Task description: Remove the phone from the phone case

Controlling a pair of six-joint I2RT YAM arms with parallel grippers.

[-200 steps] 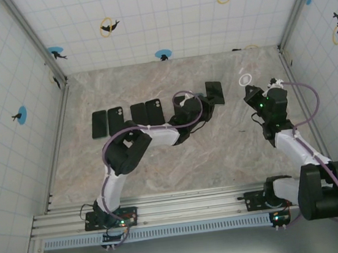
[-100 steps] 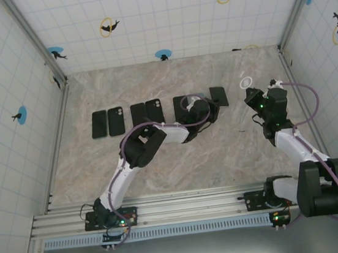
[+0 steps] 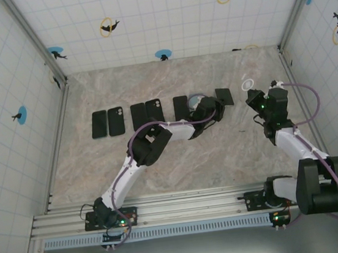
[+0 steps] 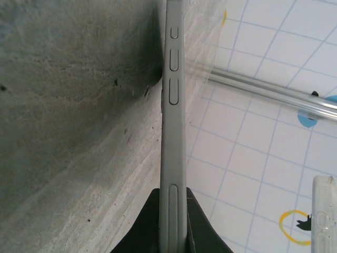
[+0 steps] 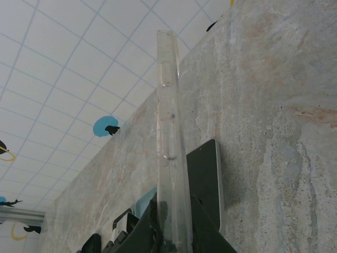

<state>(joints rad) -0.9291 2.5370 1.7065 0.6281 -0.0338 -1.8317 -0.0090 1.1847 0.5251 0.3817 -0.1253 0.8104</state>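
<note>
- The left claw [image 4: 172, 213] was clamped tight on the lower end of the phone [image 4: 172, 121], its two black fingers [image 4: 143, 232] pressing on the flat faces from either side.
- Seen edge-on in the left wrist view, the phone was a slim, matte grey rail. It had three raised oblong buttons near the top of the frame and one longer one just above the fingers.
- In the top view the left claw [image 3: 211, 106] sat right of centre, and the phone [image 3: 224, 97] showed as a dark rectangle sticking out from it toward the upper right.
- The right claw [image 5: 171, 219] was closed on the phone case [image 5: 168, 105], a clear, glossy plastic shell standing up from the fingers with moulded oblong button bumps along its edge.
- The phone was out of the case, and the two were held near each other but apart.
- In the top view the case [image 3: 248, 83] was a pale outline just right of the phone, with the right claw [image 3: 255, 98] below it.
- In the left wrist view the case [image 4: 324, 211] appeared translucent at the lower right edge.
- In the right wrist view the phone [image 5: 206, 176] was a dark, smooth slab just right of the case and behind it.
- The table [image 3: 221, 151] had a mottled grey-beige marble pattern.
- A row of dark slabs [image 3: 138, 113] lay flat on the table left of the left claw.
</note>
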